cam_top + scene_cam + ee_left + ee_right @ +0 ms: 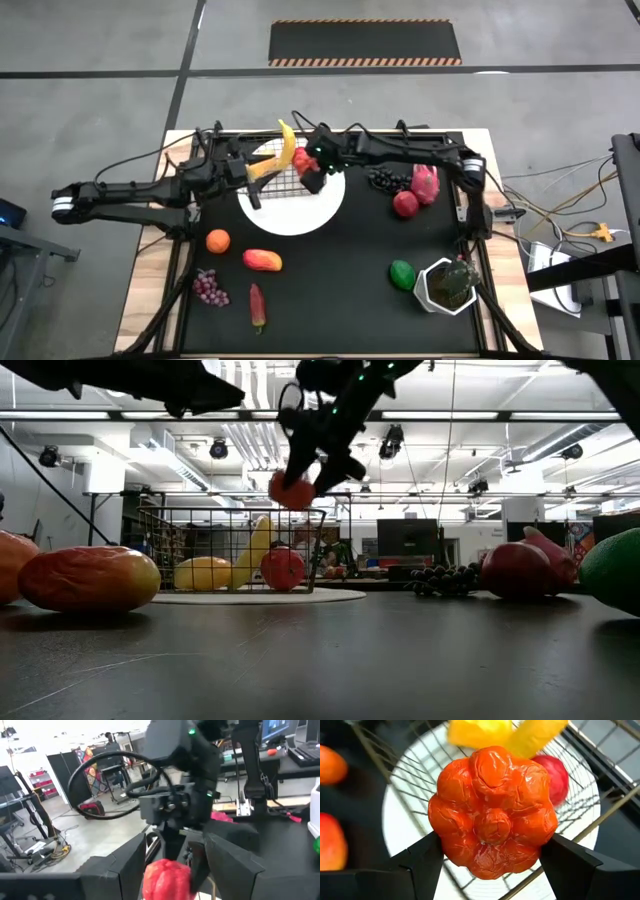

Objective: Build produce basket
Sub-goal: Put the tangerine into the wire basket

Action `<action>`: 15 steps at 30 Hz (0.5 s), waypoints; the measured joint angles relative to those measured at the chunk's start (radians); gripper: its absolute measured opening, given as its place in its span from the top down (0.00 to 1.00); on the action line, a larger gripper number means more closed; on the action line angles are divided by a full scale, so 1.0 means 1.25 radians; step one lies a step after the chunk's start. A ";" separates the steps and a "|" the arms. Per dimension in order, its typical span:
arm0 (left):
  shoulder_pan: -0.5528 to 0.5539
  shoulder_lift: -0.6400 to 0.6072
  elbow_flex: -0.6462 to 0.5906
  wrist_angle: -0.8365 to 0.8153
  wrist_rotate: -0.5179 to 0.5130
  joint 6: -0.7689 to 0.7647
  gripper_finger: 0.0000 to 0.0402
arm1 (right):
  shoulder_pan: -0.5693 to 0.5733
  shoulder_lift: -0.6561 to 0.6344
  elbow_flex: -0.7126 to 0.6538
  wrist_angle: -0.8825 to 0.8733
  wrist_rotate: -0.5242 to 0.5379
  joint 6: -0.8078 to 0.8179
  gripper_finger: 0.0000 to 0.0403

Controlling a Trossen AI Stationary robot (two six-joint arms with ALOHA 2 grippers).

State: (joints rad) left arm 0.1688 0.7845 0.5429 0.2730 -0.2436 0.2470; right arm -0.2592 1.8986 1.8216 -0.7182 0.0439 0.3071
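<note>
One lumpy, glossy red-orange toy vegetable [492,812], ribbed like a small pumpkin or pepper, sits clamped between the two dark fingers of the right gripper [312,170]. The low view shows it hanging in the air just above the top edge of the small rectangular basket of thin dark wire grid [235,550]. That basket stands on a round white plate [325,212] toward the far middle of the black table [340,290]. Inside the basket lie a curved yellow toy banana [253,550], leaning upright against the wire, a rounded yellow fruit [203,573] and a round red toy apple [283,568].

From the left side, the left gripper [250,172] hangs in the air well above the basket's level; its fingers stand partly apart, clear of the wire.

Elsewhere on the table, to the right of the plate, a dark purple bunch of toy grapes [388,181], a pink dragon fruit [426,182] and a second red apple [405,204] lie close together. A green lime [402,273] rests just beside a green plant in a white pot [447,285] at the near right. On the left are an orange [218,241], a red-and-yellow mango [262,260], a second, paler purple grape bunch [208,288] and a slim red chilli [257,306].
</note>
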 joint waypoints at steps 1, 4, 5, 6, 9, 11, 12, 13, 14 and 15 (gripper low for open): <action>0.000 -0.001 -0.008 0.001 0.000 0.000 0.53 | -0.004 0.013 0.017 -0.018 0.000 0.004 0.31; 0.000 -0.002 -0.032 0.025 -0.002 0.020 0.53 | -0.011 0.053 0.074 -0.076 0.000 0.005 0.31; 0.000 -0.002 -0.037 0.049 -0.002 0.022 0.53 | -0.012 0.064 0.090 -0.095 0.000 0.005 0.31; 0.000 -0.002 -0.038 0.073 -0.002 0.023 0.53 | -0.012 0.076 0.108 -0.111 0.000 0.004 0.31; 0.000 -0.008 -0.039 0.094 -0.003 0.024 0.53 | -0.012 0.106 0.148 -0.144 0.001 -0.004 0.31; 0.000 -0.013 -0.045 0.089 -0.003 0.024 0.53 | -0.012 0.120 0.166 -0.152 0.000 -0.004 0.29; 0.000 -0.016 -0.049 0.087 -0.003 0.024 0.53 | -0.012 0.124 0.169 -0.155 0.000 -0.004 0.28; 0.000 -0.018 -0.050 0.084 -0.003 0.025 0.53 | -0.012 0.128 0.173 -0.161 0.000 -0.004 0.27; 0.000 -0.022 -0.050 0.082 -0.003 0.026 0.53 | -0.012 0.131 0.175 -0.161 0.000 -0.004 0.26; 0.000 -0.024 -0.050 0.081 -0.003 0.026 0.53 | -0.012 0.132 0.176 -0.159 0.001 -0.003 0.26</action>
State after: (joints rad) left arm 0.1688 0.7546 0.4801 0.3747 -0.2478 0.2790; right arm -0.2738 2.0632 2.0411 -0.9174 0.0447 0.3031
